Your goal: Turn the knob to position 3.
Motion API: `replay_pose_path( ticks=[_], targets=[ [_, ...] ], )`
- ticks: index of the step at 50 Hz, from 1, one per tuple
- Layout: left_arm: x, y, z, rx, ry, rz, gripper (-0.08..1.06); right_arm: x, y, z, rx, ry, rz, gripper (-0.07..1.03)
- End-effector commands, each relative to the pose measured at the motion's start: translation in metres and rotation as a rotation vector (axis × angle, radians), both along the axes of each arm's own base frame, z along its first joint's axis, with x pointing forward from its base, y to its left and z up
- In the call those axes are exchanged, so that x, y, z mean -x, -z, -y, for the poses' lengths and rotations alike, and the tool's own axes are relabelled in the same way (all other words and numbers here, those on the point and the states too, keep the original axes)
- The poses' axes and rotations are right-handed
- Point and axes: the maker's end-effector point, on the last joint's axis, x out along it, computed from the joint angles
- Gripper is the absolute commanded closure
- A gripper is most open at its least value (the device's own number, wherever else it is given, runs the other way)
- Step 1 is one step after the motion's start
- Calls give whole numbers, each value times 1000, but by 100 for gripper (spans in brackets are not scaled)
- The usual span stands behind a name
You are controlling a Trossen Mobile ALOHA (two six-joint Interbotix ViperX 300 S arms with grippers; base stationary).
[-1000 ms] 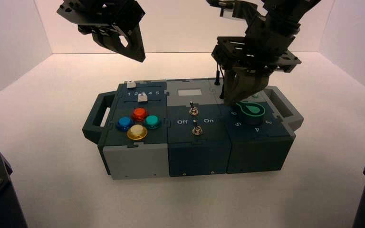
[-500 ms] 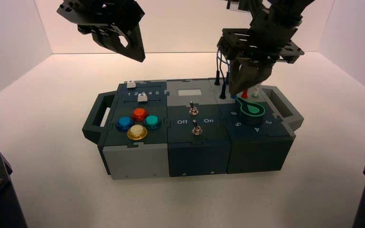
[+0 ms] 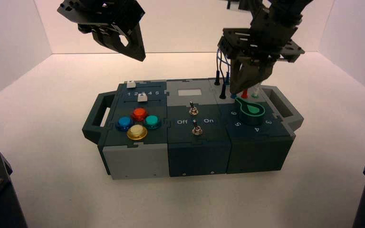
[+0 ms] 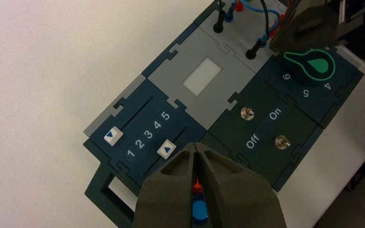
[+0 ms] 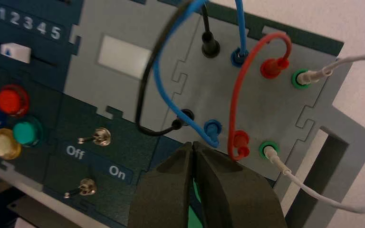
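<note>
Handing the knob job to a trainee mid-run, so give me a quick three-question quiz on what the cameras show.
1. True or false: the knob's pointed arm is aimed at the numeral 3 of the curved arc.
2. Which claw hangs over the knob's end of the box? A) left claw B) right claw C) neither
3. How many round coloured push buttons does the box carry?

Key
1. False: the arm points toward the back left, away from the 3.
2. B: the right claw is shut, just above the knob's rear. The left claw, also shut, hangs high over the box's left rear.
3. Four.
</note>
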Motion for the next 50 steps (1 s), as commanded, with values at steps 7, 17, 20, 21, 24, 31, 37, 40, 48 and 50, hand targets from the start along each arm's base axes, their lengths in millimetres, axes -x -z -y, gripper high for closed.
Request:
replay_pose_path(
  ticks=[7,17,20,21,24,31,37,40,48,50],
  targets=[
    [-7,-15,8,29,10,39,101,-9,-25,-9,-48,4,44,99],
    [-7,-16,8,31,9,39,101,3,-20,-9,-59,20,2,99],
    [-7,-16,8,32,9,40,101,9,-16,-8,-55,21,-15,99],
    [-8,-17,8,32,10,42,101,10,-15,-7,-53,19,-19,99],
    [-7,-16,8,30,10,40,101,17,-11,-5,-48,25,-47,99],
    [-8,-17,9,32,10,42,101,22,-5,-2,-36,24,-68,99],
    [-8,-17,9,32,10,42,101,22,-3,-2,-31,23,-72,99],
    [-8,-17,9,32,10,42,101,21,-2,-3,-30,22,-73,99],
    [-7,-16,8,32,9,40,101,20,2,-2,-18,19,-77,99],
    [-7,-17,9,33,9,41,101,20,4,-2,-15,21,-78,99]
  ],
)
